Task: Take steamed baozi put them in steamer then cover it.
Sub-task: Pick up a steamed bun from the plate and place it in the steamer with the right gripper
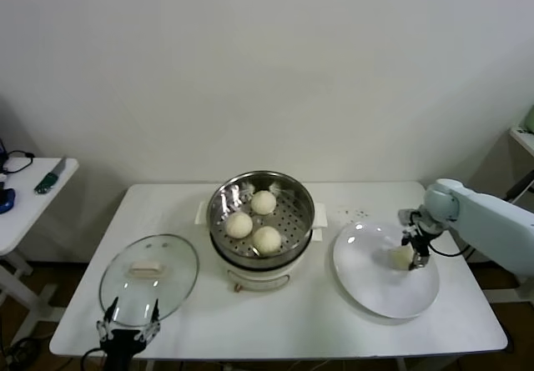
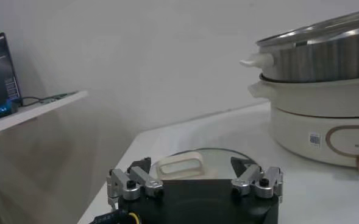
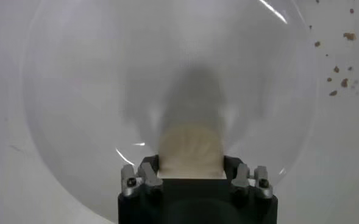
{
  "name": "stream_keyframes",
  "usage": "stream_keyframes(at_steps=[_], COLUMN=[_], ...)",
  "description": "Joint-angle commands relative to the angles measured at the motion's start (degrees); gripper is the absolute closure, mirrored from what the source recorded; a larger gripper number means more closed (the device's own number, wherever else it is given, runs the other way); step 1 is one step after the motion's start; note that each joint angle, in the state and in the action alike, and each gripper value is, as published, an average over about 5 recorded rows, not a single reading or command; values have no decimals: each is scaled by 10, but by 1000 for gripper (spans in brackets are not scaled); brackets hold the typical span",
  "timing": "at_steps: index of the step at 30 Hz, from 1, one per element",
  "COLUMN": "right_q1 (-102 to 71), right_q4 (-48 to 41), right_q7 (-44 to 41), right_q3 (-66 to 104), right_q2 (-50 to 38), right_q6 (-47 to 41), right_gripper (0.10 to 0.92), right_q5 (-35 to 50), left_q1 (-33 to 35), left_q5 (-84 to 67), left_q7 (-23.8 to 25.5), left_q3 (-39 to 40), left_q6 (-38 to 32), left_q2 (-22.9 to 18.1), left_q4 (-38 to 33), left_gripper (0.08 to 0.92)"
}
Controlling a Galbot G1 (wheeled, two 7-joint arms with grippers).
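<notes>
right tool (image 3: pixel 191 176) closing on last baozi (image 3: pixel 190 149) on plate (image 1: pixel 367 283) for carry to steamer (image 1: pixel 260 221), three inside. left tool (image 1: pixel 129 325) open beside lid (image 1: pixel 148 275), likely awaiting covering.

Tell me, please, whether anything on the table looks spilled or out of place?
Yes: small brown crumbs lie scattered on the table between the steamer and the white plate. They also show beside the plate's rim in the right wrist view. Nothing else stands out.

Three baozi (image 1: pixel 251 219) in steamer (image 1: pixel 260 229), lid (image 1: pixel 149 278) left, plate (image 1: pixel 385 269) right
</notes>
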Motion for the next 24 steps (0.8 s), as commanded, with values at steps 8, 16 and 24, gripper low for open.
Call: stream_keyframes(at_steps=[8, 16, 24], right_q1=[270, 413, 439], right_q4=[14, 22, 52], right_q7=[3, 16, 41], right_q3=[-183, -278, -318], right_q2=[65, 174, 253], right_q6=[-38, -73, -100], right_gripper=[353, 347, 349], right_q5=[237, 424, 514], left_q1=[-5, -2, 7], left_q5=[5, 7, -3], left_q7=[1, 3, 3], left_q3=[15, 26, 31], left_q6=[2, 0, 3], left_q2=[0, 4, 10], left_q4=[-12, -23, -39], left_gripper=[177, 177, 177])
